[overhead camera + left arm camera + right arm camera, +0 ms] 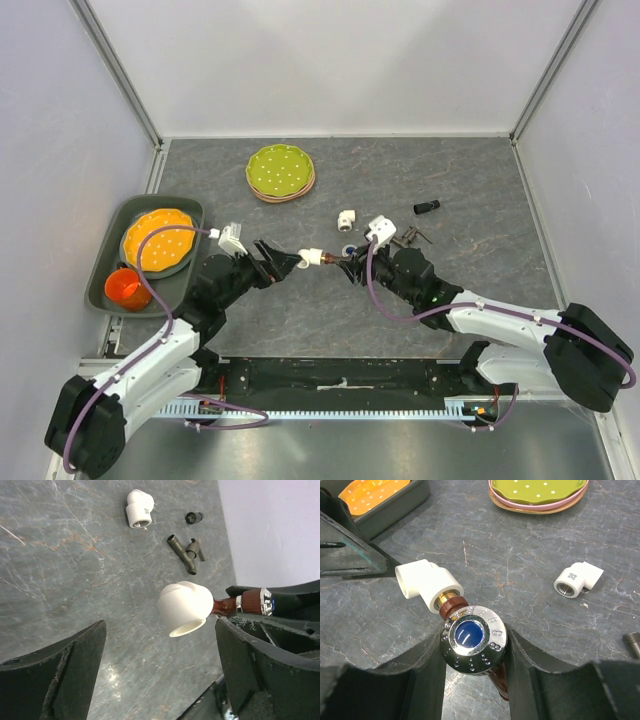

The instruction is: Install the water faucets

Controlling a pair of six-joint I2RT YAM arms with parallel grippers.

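My right gripper (350, 264) clamps the reddish-brown faucet (472, 637) above the table (480, 190), a white elbow fitting (185, 607) screwed onto its end. My left gripper (286, 262) stands wide open and empty just beside that fitting. The dark grey faucet (186, 555) lies uninstalled near the spare elbow (139, 509).

left pincer (161, 647) spread wide | white elbow (185, 607) on reddish-brown faucet (248, 602) | elbow clear of pincer

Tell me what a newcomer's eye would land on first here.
Mid-table, the right pincer grips a red-brown faucet with a white elbow on its end. The left pincer gapes open just beside that elbow. A grey faucet lies loose nearby.
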